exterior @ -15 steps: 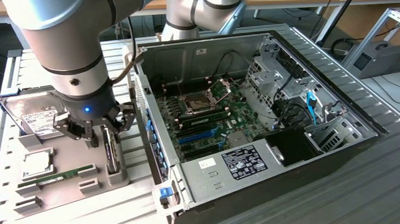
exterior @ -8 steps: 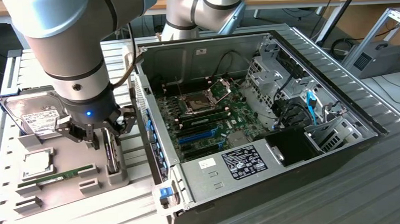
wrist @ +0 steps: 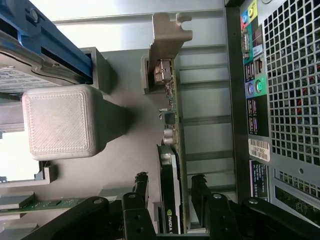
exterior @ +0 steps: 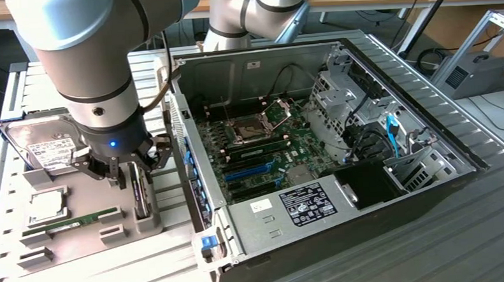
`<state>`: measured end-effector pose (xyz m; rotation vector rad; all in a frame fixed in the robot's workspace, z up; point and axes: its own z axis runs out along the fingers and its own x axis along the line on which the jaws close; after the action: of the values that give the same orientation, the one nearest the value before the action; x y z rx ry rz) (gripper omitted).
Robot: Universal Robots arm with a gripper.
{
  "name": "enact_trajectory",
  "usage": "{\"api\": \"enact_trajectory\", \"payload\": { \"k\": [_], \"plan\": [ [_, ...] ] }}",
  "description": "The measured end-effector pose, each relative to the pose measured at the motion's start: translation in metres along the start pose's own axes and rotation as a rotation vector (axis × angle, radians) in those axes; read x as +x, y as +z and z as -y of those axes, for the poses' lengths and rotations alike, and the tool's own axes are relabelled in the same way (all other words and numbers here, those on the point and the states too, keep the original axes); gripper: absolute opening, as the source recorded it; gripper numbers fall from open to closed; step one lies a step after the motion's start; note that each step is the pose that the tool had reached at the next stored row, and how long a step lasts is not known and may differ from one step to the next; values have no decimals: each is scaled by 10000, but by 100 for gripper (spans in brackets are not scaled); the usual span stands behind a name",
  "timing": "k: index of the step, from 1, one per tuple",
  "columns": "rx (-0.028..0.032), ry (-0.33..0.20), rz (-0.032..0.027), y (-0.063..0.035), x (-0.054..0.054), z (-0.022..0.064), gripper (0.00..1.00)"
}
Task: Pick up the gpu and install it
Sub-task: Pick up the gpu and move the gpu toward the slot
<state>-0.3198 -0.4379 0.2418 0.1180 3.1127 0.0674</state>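
- Your black two-fingered gripper [exterior: 128, 177] hangs low over the grey plastic holder tray [exterior: 84, 186], at the end of the silver-grey arm [exterior: 87, 52].
- You can see in the wrist view that the gripper [wrist: 170, 176] is spread narrowly, with one finger on each side of the card. One finger [wrist: 141, 187] stands apart from the card by a visible gap, and the other [wrist: 199, 187] is just beside it. Nothing is clamped.
- Your task piece, the thin flat dark gpu [exterior: 140, 198], stands on its edge in a slot of the tray. It is on the side of the tray nearest the open grey metal computer case [exterior: 239, 234].
- From the wrist you see the gpu [wrist: 172, 150] edge-on. Its silvery metal bracket [wrist: 167, 30] is at the far end, well apart from the fingers, which straddle the black cooler part.
- Your tray also holds these parts:
  - a boxy silver hard drive with a white label [exterior: 44, 149], kept in a blue rail
  - a square silvery processor chip [exterior: 46, 206]
  - a narrow green memory stick [exterior: 69, 222]
- Inside the case, the green motherboard [exterior: 278, 149] lies exposed, and the gpu is not in it.
- The perforated rear panel of the case [wrist: 295, 100] is near the card in the wrist view.
- Case and tray both rest on the slatted metal table [exterior: 460, 234].
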Motion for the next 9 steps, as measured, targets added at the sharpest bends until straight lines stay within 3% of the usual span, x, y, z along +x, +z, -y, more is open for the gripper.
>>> {"api": "enact_trajectory", "payload": {
  "k": [9],
  "plan": [
    [0, 1, 0, 15, 4, -8, 48]
  ]
}}
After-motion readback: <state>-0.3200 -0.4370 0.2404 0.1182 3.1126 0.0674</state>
